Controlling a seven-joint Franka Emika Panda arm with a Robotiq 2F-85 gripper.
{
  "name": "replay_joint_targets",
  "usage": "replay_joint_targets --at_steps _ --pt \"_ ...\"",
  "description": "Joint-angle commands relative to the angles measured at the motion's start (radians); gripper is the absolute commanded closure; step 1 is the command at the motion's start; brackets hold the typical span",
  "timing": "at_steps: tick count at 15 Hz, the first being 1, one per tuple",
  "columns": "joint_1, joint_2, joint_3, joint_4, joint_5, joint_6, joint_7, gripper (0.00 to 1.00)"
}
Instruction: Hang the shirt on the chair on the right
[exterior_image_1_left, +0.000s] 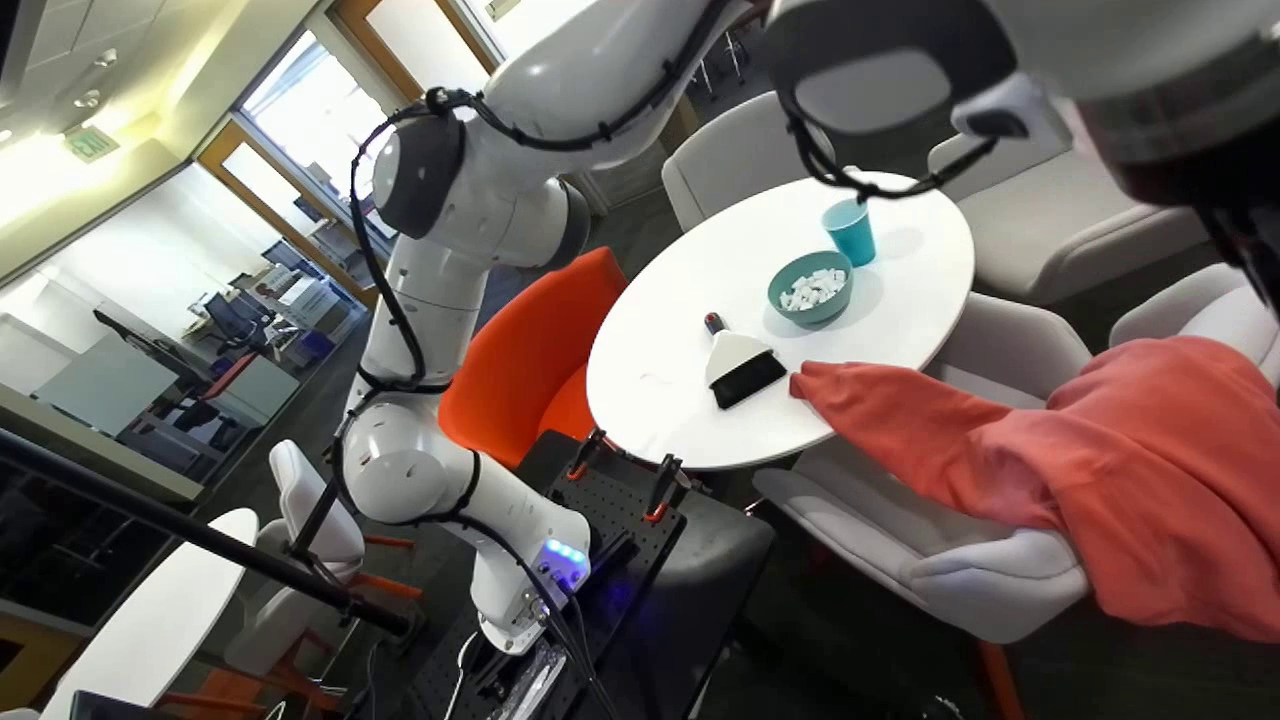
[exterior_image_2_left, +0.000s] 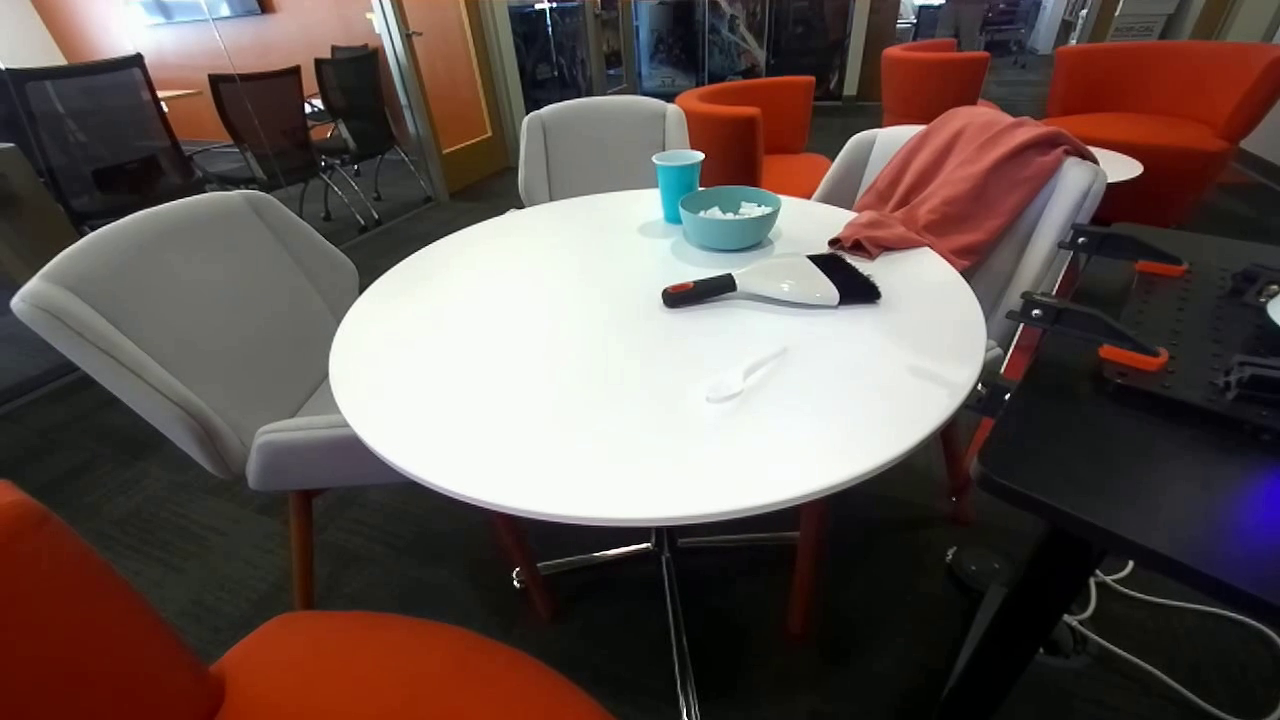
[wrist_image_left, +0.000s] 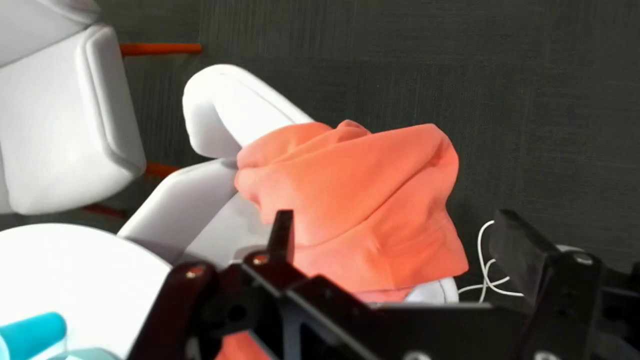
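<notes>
A coral-red shirt (exterior_image_1_left: 1160, 450) lies draped over a light grey chair (exterior_image_1_left: 850, 530). In an exterior view the shirt (exterior_image_2_left: 975, 190) hangs over the chair's back (exterior_image_2_left: 1075, 205), and one end reaches onto the white table's edge. In the wrist view the bunched shirt (wrist_image_left: 360, 185) covers much of the chair, whose pale backrest (wrist_image_left: 250, 107) shows beside it. My gripper (wrist_image_left: 395, 220) is open, its fingers wide apart with nothing held between them. It is above the shirt. In an exterior view it is partly cut off at the right edge (exterior_image_1_left: 1250, 250).
The round white table (exterior_image_2_left: 560, 420) holds a teal bowl (exterior_image_2_left: 730, 220) with white pieces, a blue cup (exterior_image_2_left: 679, 185), a brush and a white spoon (exterior_image_2_left: 740, 378). Other grey chairs and an orange chair (exterior_image_1_left: 540, 360) surround it. Clamps (exterior_image_2_left: 1090, 335) stick out from the black robot stand.
</notes>
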Motion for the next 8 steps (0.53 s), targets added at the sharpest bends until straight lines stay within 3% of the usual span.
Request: replay_joint_targets --at_steps 1,3,5,6,8 --pt "0.024 -0.15 0.065 0.14 -0.227 -0.078 0.003 0.0" --pt "0.053 -0.213 0.117 0.201 -0.369 -0.108 -0.005 0.0" --pt "0.068 -0.289 0.214 0.225 -0.508 -0.129 -0.028 0.0" --pt "0.1 -0.249 0.137 0.235 -0.453 -0.192 -0.077 0.0" --pt "0.123 -0.284 0.164 0.242 -0.485 -0.256 -0.13 0.0"
